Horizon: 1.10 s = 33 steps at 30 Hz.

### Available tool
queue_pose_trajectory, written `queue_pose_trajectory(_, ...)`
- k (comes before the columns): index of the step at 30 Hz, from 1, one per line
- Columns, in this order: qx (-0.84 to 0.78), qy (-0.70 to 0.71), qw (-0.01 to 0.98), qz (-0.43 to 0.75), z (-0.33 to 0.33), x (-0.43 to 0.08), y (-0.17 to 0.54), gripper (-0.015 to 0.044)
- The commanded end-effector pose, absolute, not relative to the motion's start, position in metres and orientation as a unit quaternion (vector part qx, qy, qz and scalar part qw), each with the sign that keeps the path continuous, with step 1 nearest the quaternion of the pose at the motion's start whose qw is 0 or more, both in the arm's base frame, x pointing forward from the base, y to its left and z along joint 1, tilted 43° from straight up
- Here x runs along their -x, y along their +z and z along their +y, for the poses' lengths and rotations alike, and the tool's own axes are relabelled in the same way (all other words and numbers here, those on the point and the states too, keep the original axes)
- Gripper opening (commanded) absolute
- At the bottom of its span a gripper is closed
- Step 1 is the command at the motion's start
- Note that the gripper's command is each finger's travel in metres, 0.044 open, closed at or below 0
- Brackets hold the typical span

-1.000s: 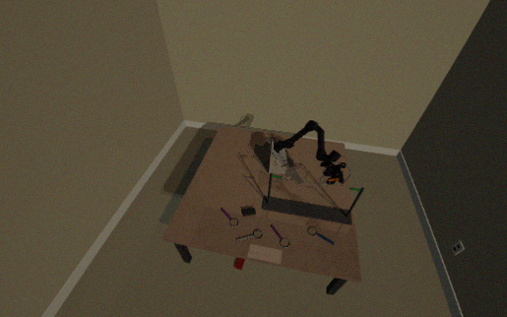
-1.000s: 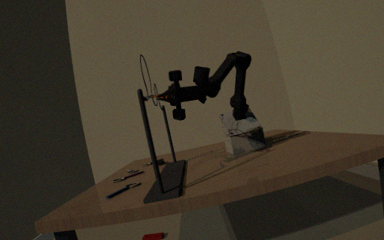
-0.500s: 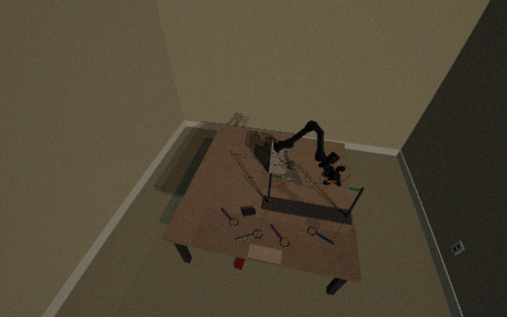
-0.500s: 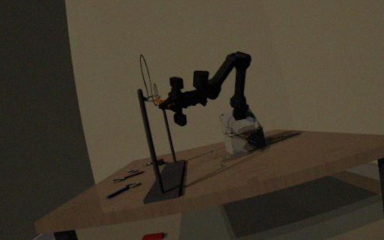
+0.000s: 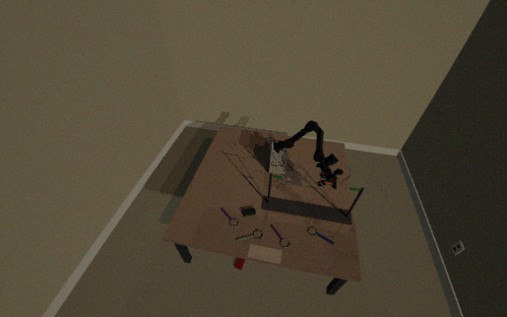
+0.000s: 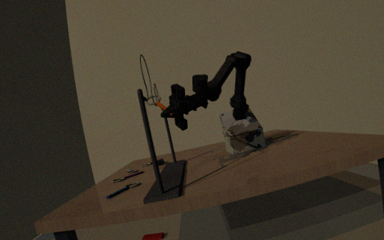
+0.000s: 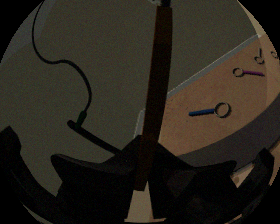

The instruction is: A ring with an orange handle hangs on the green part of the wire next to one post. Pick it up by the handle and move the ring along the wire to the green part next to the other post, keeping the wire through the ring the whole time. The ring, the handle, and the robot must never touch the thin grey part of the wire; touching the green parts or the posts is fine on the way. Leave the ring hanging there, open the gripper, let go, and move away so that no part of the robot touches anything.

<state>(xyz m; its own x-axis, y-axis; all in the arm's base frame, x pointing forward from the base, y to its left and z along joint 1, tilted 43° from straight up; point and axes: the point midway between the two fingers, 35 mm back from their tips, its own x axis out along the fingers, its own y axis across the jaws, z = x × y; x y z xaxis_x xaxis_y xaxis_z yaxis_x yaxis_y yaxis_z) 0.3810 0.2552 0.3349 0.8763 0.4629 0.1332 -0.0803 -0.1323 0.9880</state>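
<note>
The orange handle (image 5: 330,183) (image 6: 161,106) (image 7: 143,172) is pinched in my gripper (image 5: 327,181) (image 6: 169,112), which is shut on it. In the wrist view the handle (image 7: 158,90) runs up as a dark stick from between the fingers. The ring (image 6: 153,98) sits at the handle's tip, close to the top of the near post (image 6: 149,145) (image 5: 356,201). The thin grey wire (image 6: 144,72) (image 7: 58,62) loops up above it. A green wire part (image 5: 354,189) (image 7: 81,119) lies by that post. The other post (image 5: 270,189) has its own green part (image 5: 278,176). I cannot tell whether the ring touches the wire.
Spare rings lie on the table front: purple-handled rings (image 5: 227,217) (image 5: 279,235) (image 7: 248,73), a blue-handled ring (image 5: 321,236) (image 6: 121,191) (image 7: 209,111). A black block (image 5: 248,211) lies near them. The dark base plate (image 5: 306,209) (image 6: 168,179) joins the posts. A red box (image 5: 239,263) sits under the table.
</note>
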Motion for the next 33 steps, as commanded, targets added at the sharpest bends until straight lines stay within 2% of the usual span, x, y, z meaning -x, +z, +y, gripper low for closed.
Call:
queue_pose_trajectory(1, -0.695, 0.203, 0.675, 0.147, 0.256, -0.381, 0.318, -0.0150)
queue_pose_trajectory(33, -0.450, 0.151, 0.853, 0.216, 0.223, -0.376, 0.224, -0.0150)
